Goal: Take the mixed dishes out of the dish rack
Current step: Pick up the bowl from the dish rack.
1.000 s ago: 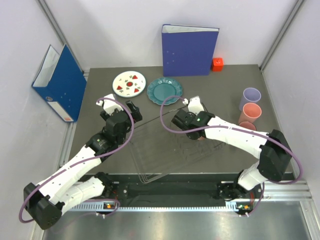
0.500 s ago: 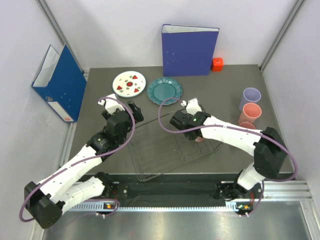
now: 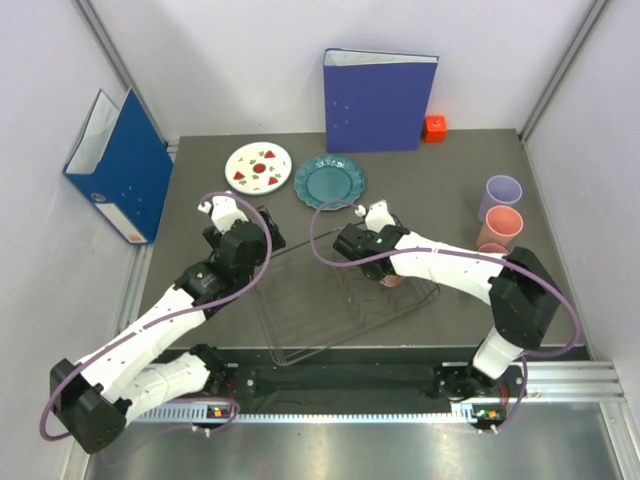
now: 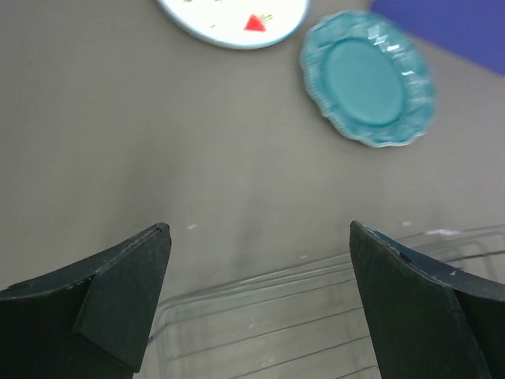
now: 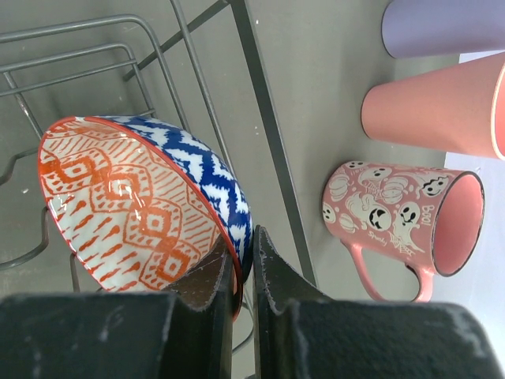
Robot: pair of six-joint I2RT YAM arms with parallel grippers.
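Note:
The small red-and-blue patterned bowl (image 5: 142, 213) stands on edge in the dark wire dish rack (image 3: 320, 310). My right gripper (image 5: 246, 257) is shut on the bowl's rim; the bowl shows as a reddish edge in the top view (image 3: 392, 281). My left gripper (image 4: 259, 237) is open and empty over the rack's far left corner (image 4: 316, 316). The white watermelon plate (image 3: 258, 166) and the teal plate (image 3: 329, 181) lie on the table behind the rack. The lavender cup (image 3: 502, 191), a pink cup (image 3: 500, 224) and a pink ghost mug (image 5: 402, 221) sit right of the rack.
A blue binder (image 3: 378, 100) stands at the back and another (image 3: 118, 165) leans at the left wall. A small red cube (image 3: 434, 128) sits by the back binder. The ghost mug stands upright close to the rack's right wire edge (image 5: 264, 126).
My right wrist has shifted left with the bowl in its jaws, and the rack has shifted a little left with it. My left gripper has edged slightly downward.

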